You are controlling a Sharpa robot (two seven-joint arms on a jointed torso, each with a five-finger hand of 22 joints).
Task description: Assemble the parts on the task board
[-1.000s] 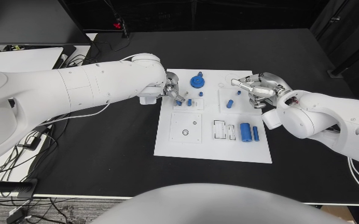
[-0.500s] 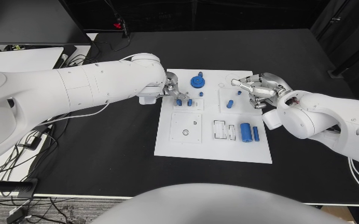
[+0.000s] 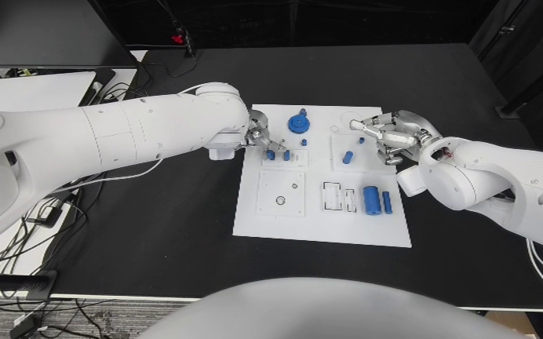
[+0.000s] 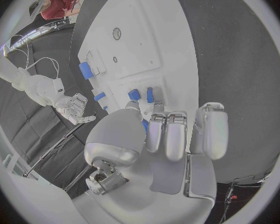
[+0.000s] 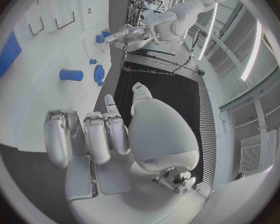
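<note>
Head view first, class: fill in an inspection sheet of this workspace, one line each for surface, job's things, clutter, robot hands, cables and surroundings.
Surface: black table, bare around the board.
Job's things: white board mid-table; blue gear at its far edge; two blue cylinders near its right edge; small blue parts by the left robot hand; two small blue parts near the right robot hand.
Clutter: nothing seen.
Robot hands: left robot hand over the board's far-left corner, fingertips at the small blue parts, grip unclear; right robot hand above the board's far-right part, fingers apart, holding nothing.
Cables: white cable under the left arm; dark cables off the table's left edge.
Surroundings: black curtain behind the table.
</note>
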